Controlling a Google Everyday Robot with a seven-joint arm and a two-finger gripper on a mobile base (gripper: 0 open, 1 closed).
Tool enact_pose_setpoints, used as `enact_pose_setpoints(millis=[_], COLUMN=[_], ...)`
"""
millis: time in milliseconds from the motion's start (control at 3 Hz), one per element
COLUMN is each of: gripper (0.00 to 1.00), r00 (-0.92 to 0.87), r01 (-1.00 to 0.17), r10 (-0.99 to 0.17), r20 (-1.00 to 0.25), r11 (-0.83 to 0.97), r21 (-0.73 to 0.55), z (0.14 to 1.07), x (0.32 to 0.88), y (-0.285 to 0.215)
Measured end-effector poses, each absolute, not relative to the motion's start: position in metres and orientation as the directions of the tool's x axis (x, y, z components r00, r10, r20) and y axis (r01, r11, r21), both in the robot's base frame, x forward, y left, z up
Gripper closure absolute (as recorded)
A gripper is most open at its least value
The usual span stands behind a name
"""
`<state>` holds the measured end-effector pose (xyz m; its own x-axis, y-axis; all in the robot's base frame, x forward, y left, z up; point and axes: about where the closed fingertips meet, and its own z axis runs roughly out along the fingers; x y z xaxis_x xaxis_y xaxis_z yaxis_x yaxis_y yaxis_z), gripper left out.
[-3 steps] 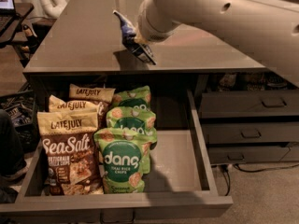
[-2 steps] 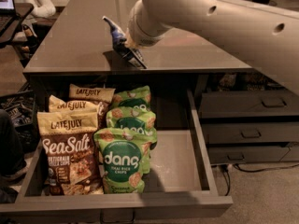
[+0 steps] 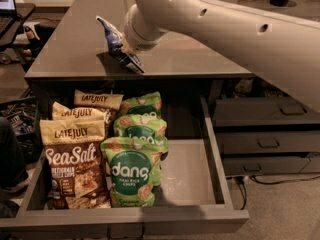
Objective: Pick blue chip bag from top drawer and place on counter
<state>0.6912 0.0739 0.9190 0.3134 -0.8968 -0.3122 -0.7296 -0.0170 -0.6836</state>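
The blue chip bag (image 3: 116, 43) is a small dark navy crinkly bag. It stands tilted on the counter (image 3: 75, 49) near its front edge, its lower corner touching or almost touching the surface. My gripper (image 3: 126, 49) is at the end of the big cream arm that comes in from the upper right, right behind the bag and mostly hidden by the wrist. The top drawer (image 3: 185, 171) is pulled open below the counter, with a pale grey floor and a dark front panel.
In the drawer, three green "dang" bags (image 3: 131, 176) lie in a row, with brown-and-cream "Late July" bags (image 3: 75, 166) to their left. Narrower grey drawers with handles (image 3: 270, 143) are at the right. Clutter and cables (image 3: 15, 114) lie on the floor at left.
The arm has moved left along the counter with the blue chip bag, which now sits a little further left and lower near the counter's front edge.
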Motion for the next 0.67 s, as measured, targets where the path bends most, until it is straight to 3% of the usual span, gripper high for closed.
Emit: enact_pose_setpoints(millis=[333, 667], gripper=[1.0, 0.82], r00=[0.33, 0.331], r01=[-0.722, -0.722], r10=[-0.897, -0.897], r20=[-0.294, -0.295], r11=[-0.039, -0.039], r21=[-0.69, -0.69], z=[0.9131, 0.913], x=[0.7072, 0.7077], y=[0.0817, 0.0821])
